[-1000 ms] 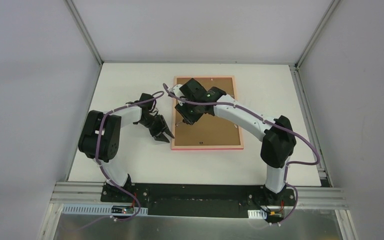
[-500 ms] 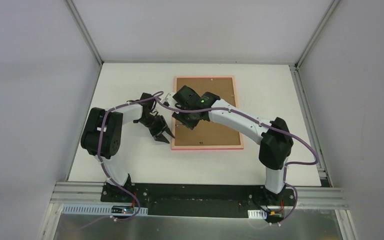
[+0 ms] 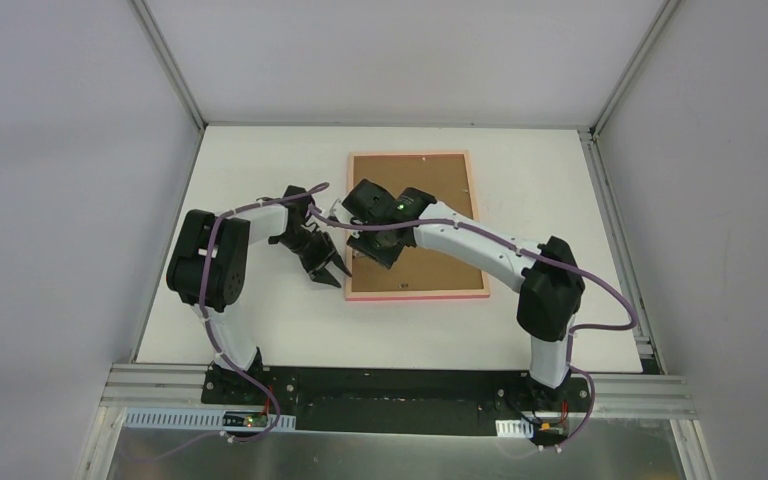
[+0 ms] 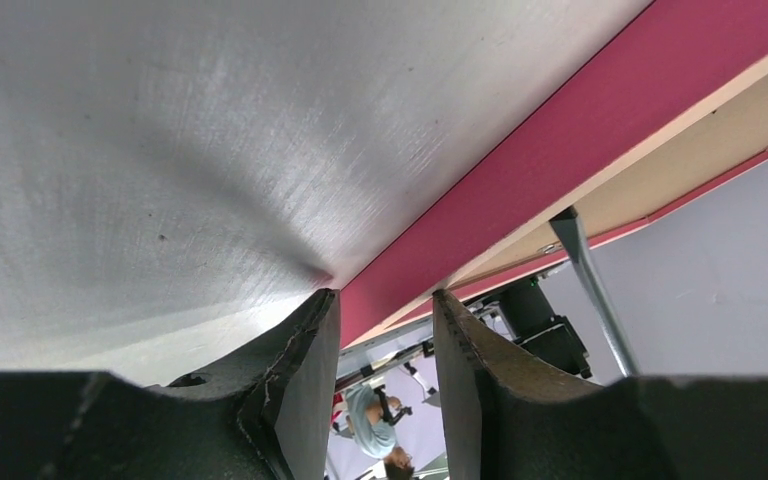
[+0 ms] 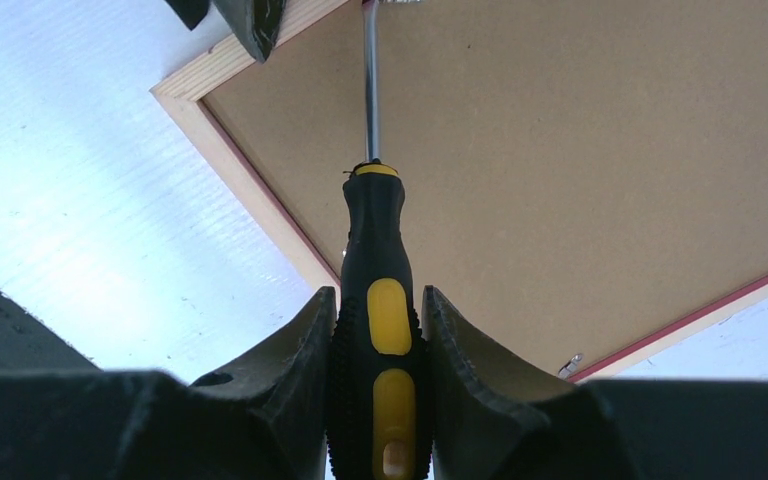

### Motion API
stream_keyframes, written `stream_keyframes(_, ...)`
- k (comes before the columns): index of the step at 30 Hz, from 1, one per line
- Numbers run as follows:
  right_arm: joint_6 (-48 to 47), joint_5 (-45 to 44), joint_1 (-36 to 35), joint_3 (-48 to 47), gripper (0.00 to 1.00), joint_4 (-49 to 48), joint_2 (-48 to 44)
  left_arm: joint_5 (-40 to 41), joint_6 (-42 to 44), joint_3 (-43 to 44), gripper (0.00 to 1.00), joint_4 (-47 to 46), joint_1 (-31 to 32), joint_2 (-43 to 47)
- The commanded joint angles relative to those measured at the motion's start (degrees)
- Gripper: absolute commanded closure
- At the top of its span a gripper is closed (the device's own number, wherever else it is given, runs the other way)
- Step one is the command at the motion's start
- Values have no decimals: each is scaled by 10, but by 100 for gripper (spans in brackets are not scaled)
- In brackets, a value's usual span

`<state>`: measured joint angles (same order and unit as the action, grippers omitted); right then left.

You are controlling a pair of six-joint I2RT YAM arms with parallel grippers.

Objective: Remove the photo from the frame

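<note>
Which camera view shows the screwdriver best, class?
Right wrist: the screwdriver shows handle and metal shaft plainly, over the frame. Left wrist shows only a thin grey shaft, probably its; top view hides it under the right arm.

White table, plain matte top. Lying on it is a pink picture frame, face down with its brown back up. It sits slightly toward 1 o'clock of table centre, long sides running 12 to 6. It's nearer the 12 o'clock table edge than the 6 o'clock one, touching neither. Small metal tabs sit along the back's inner edge.
</note>
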<state>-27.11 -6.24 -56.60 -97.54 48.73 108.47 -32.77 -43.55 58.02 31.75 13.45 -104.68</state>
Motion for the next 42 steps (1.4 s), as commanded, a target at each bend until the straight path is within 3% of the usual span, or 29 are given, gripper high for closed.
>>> stream_keyframes(1,21,-1,-12,-34,100,47,-15,91,33,0,61,35,6,-26)
stream_keyframes(10,133,-35,14,-62,100,34,-70,55,73,21,52,38,6,9)
stream_keyframes(17,274,-96,66,7,100,23,-145,44,97,43,43,38,7,36)
stream_keyframes(27,537,-27,295,103,100,5,-233,80,112,80,43,40,52,9)
stream_keyframes(35,639,46,409,98,100,2,-194,120,114,84,52,51,73,-22)
stream_keyframes(42,649,93,433,42,100,-22,-101,133,111,62,71,52,76,-27)
